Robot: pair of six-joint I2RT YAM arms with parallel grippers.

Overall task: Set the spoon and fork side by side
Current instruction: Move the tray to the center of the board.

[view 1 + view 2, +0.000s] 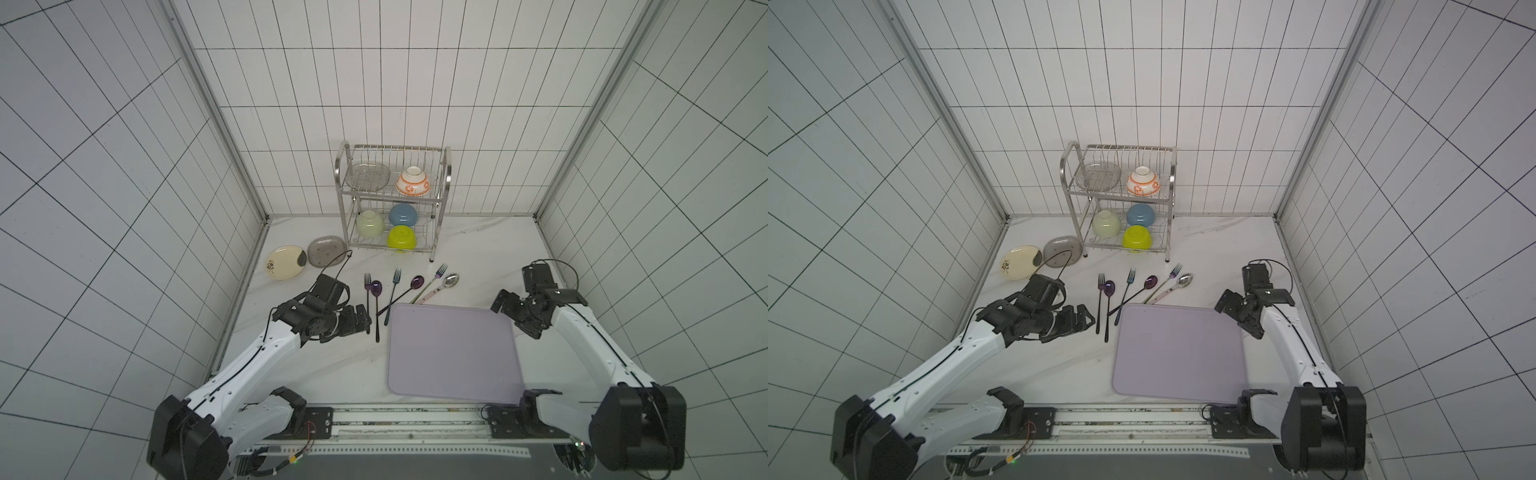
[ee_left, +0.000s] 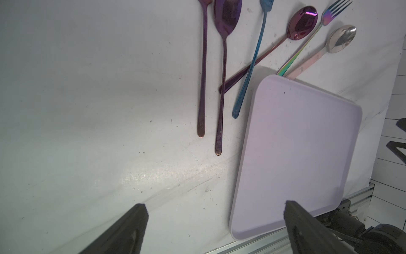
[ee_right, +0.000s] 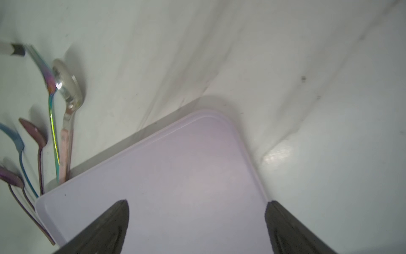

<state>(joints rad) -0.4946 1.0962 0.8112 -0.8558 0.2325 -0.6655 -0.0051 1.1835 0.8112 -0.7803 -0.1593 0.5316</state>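
A silver spoon [image 2: 316,58] with a pink handle and a rainbow fork [image 2: 327,19] are laid side by side on the white table [image 1: 478,249], well apart from both grippers. Their handle ends meet the far edge of a lilac tray [image 1: 453,353]; whether they are tucked under it cannot be told. The right gripper [image 3: 197,204] is held over the tray's far right corner, jaws spread wide and holding nothing, its arm bent at the wrist. The left gripper [image 2: 214,205], also spread and holding nothing, is pointed across the table near the handles of a purple fork [image 1: 368,301] and purple spoon [image 1: 377,309].
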